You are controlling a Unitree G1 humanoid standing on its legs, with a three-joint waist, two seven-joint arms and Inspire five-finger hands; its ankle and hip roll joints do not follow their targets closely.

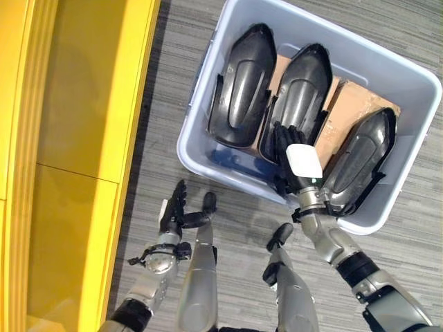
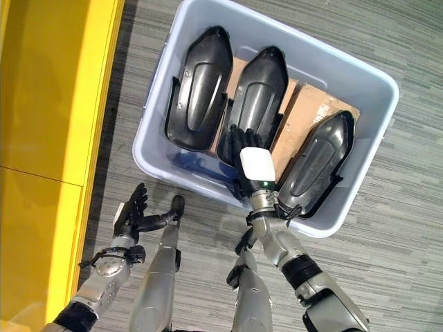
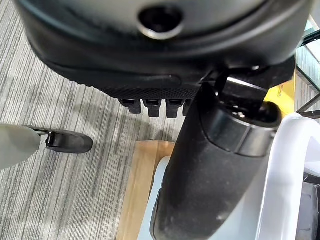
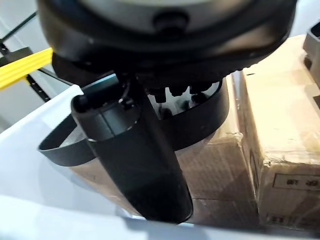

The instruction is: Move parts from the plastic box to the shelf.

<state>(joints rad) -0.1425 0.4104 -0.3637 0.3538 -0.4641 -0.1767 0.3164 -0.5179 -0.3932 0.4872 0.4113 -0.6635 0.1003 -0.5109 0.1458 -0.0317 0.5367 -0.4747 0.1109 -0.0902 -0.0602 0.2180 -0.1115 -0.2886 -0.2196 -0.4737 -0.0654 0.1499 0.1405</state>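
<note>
With its fingers still open over the near end of the middle part [image 1: 299, 90] in the box [image 1: 415, 79], the right hand [image 1: 294, 162] could lose that smooth shell, or snag the parts beside it.

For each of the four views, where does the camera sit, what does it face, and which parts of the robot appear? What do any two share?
Left eye view: on the head, looking down at the plastic box of black parts; both arms show.
Right eye view: beside it, same scene; right hand over the middle part, left hand over the carpet.
Left wrist view: along the left hand, facing carpet.
Right wrist view: along the right hand, facing a part's rim and cardboard boxes.
Shared: the eye views and the right wrist view show the box.
</note>
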